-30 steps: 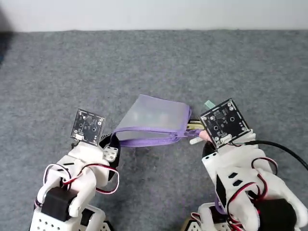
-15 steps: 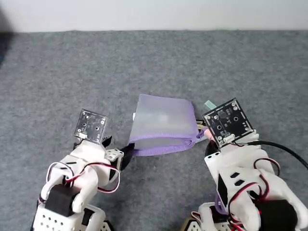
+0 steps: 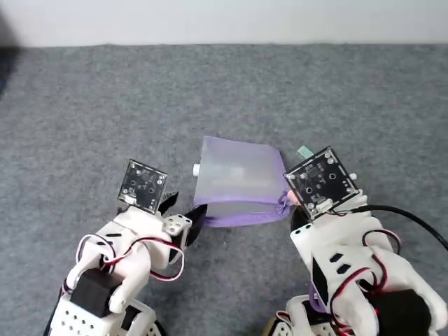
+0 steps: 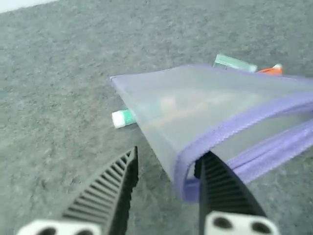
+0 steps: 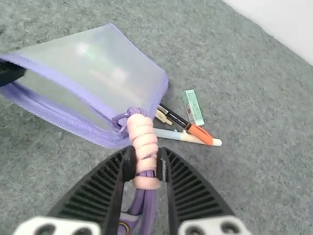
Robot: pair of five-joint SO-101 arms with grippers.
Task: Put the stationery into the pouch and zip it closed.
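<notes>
The translucent purple pouch (image 3: 236,180) lies on the grey carpet between the two arms, its zipper edge (image 5: 58,122) facing them. My right gripper (image 5: 145,151) is shut on the pink coiled zipper pull (image 5: 143,134) at the pouch's right end (image 3: 285,199). My left gripper (image 4: 170,155) is open at the pouch's left corner (image 4: 185,172), which lies against one finger (image 4: 219,188). A green eraser (image 5: 193,107), a dark pen with an orange cap (image 5: 195,137) and a white pen lie outside by the right end. A green-and-white item (image 4: 123,118) lies beside the pouch's far left edge.
Grey carpet (image 3: 105,105) covers the table out to a white wall (image 3: 224,21) at the back. Both arm bases (image 3: 105,294) crowd the near edge. A black cable (image 3: 413,220) runs off from the right arm.
The left arm has moved right, and the pouch's left corner went with it, so the pouch bunched up shorter. The right gripper stayed on the zipper pull.
</notes>
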